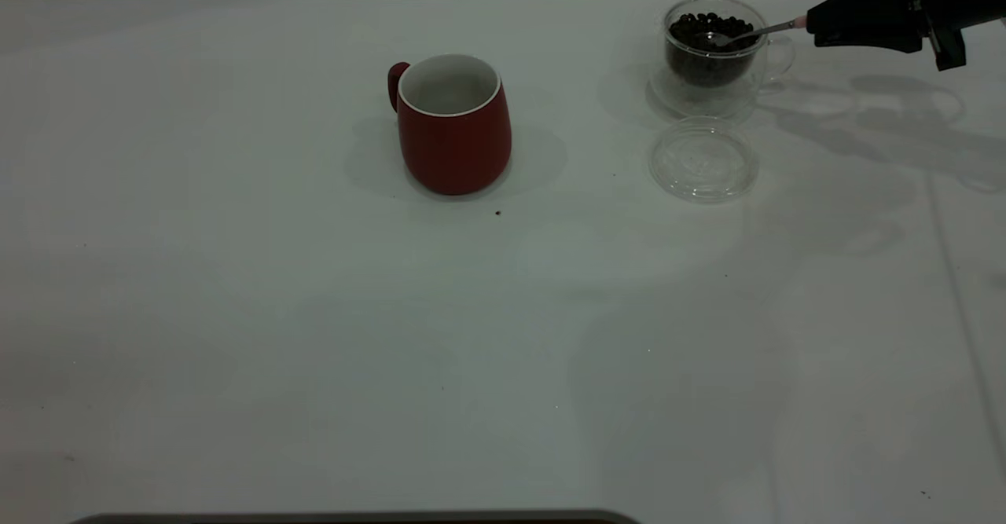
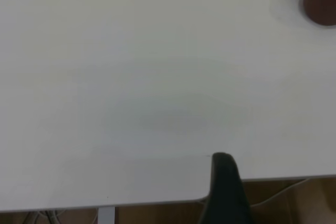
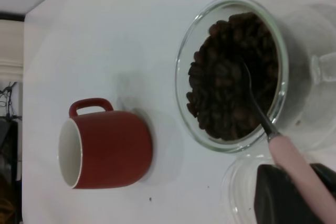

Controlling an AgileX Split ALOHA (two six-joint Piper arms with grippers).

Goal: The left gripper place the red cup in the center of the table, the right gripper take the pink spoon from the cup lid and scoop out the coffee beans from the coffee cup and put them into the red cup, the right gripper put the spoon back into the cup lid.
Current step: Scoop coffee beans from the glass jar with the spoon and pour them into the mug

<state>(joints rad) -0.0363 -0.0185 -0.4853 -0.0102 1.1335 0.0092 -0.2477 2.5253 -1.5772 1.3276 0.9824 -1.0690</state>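
My right claw [image 1: 813, 25] is clenched on the pink handle of the spoon [image 1: 754, 31], up at the far right of the table [image 1: 236, 312], with the bowl of the spoon resting among the coffee beans [image 3: 228, 77] in the glass coffee cup [image 1: 711, 56]. The red cup [image 1: 454, 123] stands upright and empty near the table's centre, well apart from the glass one; the clear cup lid [image 1: 703, 159] lies just in front of the glass cup. To scoop well, I judge I should push the bowl under the beans, roll it level before lifting, clear the glass rim without knocking it, and travel slowly. My left claw [image 2: 223, 182] sits back at the table's edge; it is released.
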